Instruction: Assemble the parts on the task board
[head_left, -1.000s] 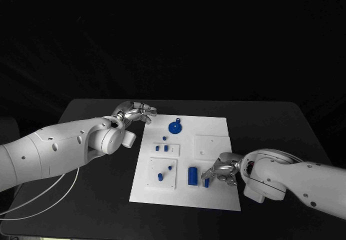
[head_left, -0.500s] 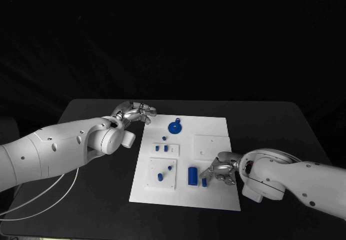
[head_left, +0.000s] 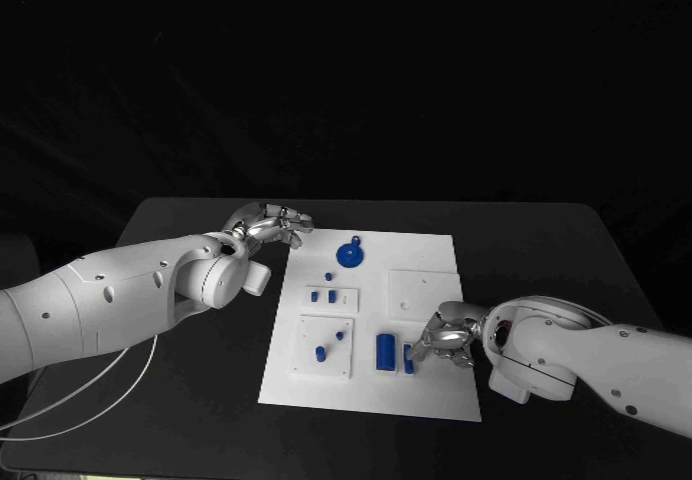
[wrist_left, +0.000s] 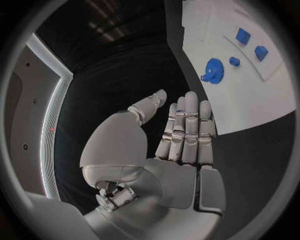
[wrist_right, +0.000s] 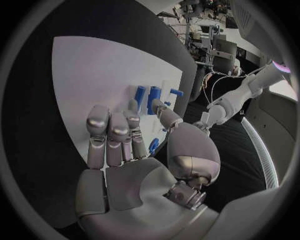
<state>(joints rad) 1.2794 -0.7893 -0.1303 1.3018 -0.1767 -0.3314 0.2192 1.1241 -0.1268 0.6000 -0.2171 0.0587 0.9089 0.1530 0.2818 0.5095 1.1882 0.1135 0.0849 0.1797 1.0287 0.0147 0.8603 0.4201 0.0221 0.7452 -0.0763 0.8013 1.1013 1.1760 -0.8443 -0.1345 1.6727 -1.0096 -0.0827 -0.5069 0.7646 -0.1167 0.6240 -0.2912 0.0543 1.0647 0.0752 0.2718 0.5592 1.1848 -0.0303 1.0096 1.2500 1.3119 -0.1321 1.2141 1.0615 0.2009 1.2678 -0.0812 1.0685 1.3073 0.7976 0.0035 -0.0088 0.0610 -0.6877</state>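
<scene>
The white task board (head_left: 430, 250) lies in the middle of the black table. A blue gear (head_left: 349, 256) stands near its far end, also seen as the gear (wrist_left: 214, 69) in the left wrist view. Two small blue pieces (head_left: 323, 296) sit in a panel at the board's left side. Nearer, two pegs (head_left: 329, 344) stand in another panel. A blue cylinder (head_left: 385, 352) lies beside a slim blue piece (head_left: 410, 358). My right hand (head_left: 450, 340) hovers low over the board with its fingertips right at the slim piece and holds nothing. My left hand (head_left: 271, 224) sits off the far left corner, fingers straight, empty.
The table (head_left: 548, 250) reaches well past the board on every side. A white cable (head_left: 87, 400) loops under my left arm at the near left. In the right wrist view my hand (wrist_right: 125, 145) stretches over the board (wrist_right: 94, 70) towards blue pieces (wrist_right: 150, 97).
My right hand has edged slightly inward over the board, and the slim blue piece at its fingertips has shifted a little toward the cylinder. The left hand has not moved.
</scene>
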